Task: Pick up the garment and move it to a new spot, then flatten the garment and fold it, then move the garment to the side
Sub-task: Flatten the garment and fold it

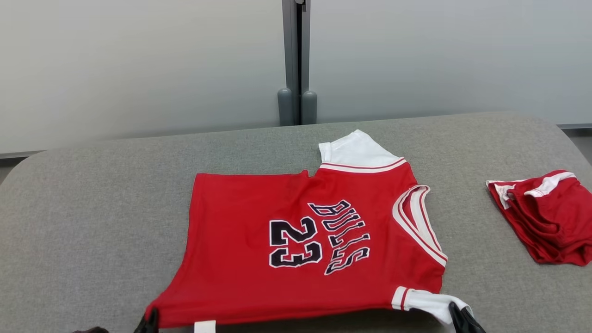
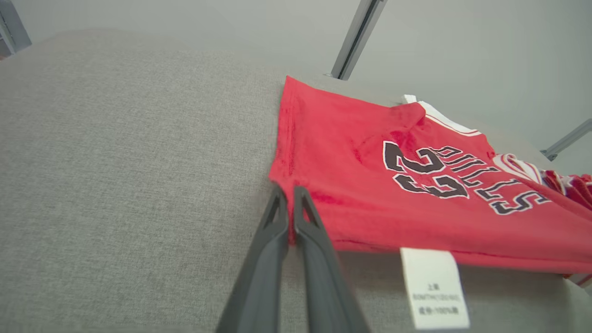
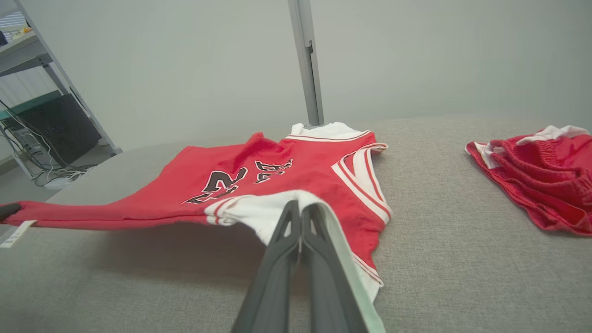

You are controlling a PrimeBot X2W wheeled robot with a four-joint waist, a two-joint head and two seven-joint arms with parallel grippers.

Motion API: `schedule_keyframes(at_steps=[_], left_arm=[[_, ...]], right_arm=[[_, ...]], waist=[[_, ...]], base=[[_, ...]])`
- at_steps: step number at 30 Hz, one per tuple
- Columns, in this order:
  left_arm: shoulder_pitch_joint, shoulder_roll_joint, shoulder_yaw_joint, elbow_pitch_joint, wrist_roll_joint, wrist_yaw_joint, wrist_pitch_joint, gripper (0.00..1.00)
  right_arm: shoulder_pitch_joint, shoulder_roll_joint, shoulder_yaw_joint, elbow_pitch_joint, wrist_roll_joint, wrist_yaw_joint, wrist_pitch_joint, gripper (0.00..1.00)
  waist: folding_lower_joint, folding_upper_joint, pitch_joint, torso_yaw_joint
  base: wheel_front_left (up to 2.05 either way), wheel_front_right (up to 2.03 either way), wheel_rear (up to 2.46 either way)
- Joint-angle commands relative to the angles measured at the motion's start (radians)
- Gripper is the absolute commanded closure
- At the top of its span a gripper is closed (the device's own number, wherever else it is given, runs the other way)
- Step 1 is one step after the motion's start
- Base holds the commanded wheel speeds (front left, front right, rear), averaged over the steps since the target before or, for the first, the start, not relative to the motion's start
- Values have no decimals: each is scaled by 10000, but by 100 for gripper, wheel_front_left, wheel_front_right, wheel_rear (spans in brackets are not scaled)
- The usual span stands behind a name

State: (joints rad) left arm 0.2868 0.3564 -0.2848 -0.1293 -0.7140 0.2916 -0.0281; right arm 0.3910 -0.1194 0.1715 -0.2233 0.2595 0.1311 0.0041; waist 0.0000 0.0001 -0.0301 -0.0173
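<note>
We list one red fabric jersey [image 1: 296, 240] with white sleeves, numbered 23, spread on the grey cloth-covered bench [image 1: 92, 208], near edge lifted, our left claw [image 2: 286, 190] pinched closed on its red hem corner, our right claw [image 3: 300, 206] pinched closed on its near white sleeve, crumpled red shorts [image 1: 545, 217] well apart rightward.
</note>
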Motion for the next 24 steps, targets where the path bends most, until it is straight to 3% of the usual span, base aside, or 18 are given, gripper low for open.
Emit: schedule_keyframes(at_steps=[1, 9, 15, 22, 23, 24], left_arm=[[-87, 80, -32, 30, -33, 20, 160, 100], [-1501, 366, -205, 885, -378, -464, 1267, 100], [-3191, 400, -280, 1893, -741, -1311, 1760, 100], [-4536, 314, -546, 2989, -674, -2121, 1720, 100], [-4684, 231, -564, 3115, -730, -2258, 1640, 64], [-4801, 162, -560, 3248, -760, -2338, 1531, 8]], right_arm=[[-36, -50, -12, 80, 79, -7, 54, 100], [-1607, -875, 477, 915, 279, -7, 548, 100], [-4092, -1910, 1598, 2071, 683, -7, 964, 100], [-5976, -2183, 2460, 3291, 1087, -7, 398, 100], [-6122, -2145, 2412, 3469, 1044, -7, 240, 80], [-6253, -2080, 2445, 3629, 1042, -7, 120, 53]], waist=[[0, -1, 52, 16], [0, -1, 943, 78], [0, -1, 1961, 246], [0, -1, 2642, 247], [0, -1, 2732, 254], [0, -1, 2808, 252]], base=[[0, 0, 0], [0, 0, 0], [0, 0, 0], [0, 0, 0], [0, 0, 0], [0, 0, 0]])
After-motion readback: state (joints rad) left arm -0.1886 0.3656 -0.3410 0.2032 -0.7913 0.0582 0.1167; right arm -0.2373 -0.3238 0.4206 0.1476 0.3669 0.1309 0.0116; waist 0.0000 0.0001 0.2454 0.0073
